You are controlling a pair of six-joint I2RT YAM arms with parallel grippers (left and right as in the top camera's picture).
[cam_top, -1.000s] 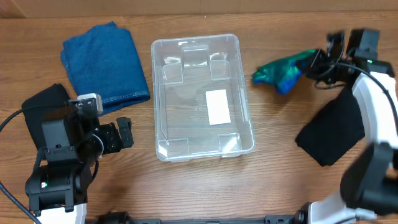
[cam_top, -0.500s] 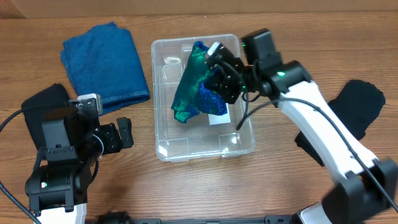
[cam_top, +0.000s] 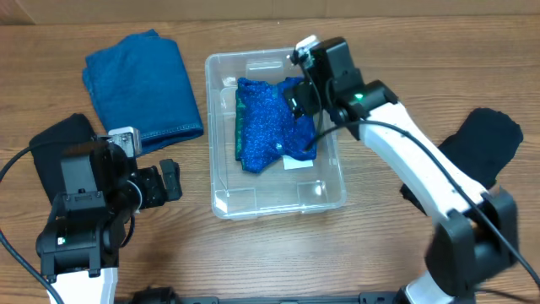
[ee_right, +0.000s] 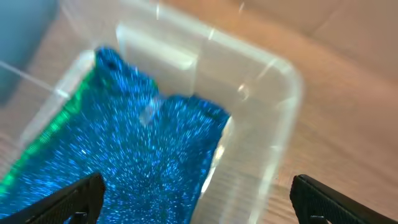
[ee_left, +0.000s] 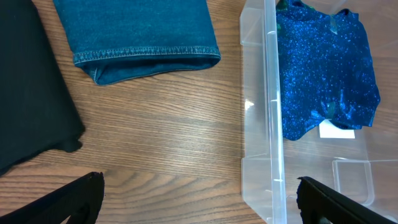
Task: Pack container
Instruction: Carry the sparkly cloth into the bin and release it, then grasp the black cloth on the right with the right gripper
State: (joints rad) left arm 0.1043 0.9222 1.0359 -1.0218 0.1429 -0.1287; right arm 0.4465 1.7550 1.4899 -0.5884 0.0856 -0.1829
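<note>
The container (cam_top: pixel 278 205) is a clear plastic bin at the table's middle. A sparkly blue cloth with a green edge (cam_top: pixel 266 127) lies loose inside it, covering most of the white label (cam_top: pixel 295 162). My right gripper (cam_top: pixel 302 91) hovers over the bin's far right part, open, with nothing between its fingers. In the right wrist view the cloth (ee_right: pixel 130 162) spreads below the right gripper (ee_right: pixel 198 202), beside the bin's rim (ee_right: pixel 273 68). My left gripper (cam_top: pixel 169 181) stands open left of the bin. In the left wrist view it (ee_left: pixel 199 199) frames bare wood and the bin's wall (ee_left: pixel 273 124).
A folded blue denim cloth (cam_top: pixel 143 84) lies at the back left, also in the left wrist view (ee_left: pixel 137 31). A black cloth (cam_top: pixel 59 139) sits under my left arm. Another black cloth (cam_top: pixel 472 160) lies at the right, partly behind my right arm.
My right gripper carried the sparkly cloth from the table's right side over the bin, then opened. The cloth now lies in the bin. The left arm stayed put.
</note>
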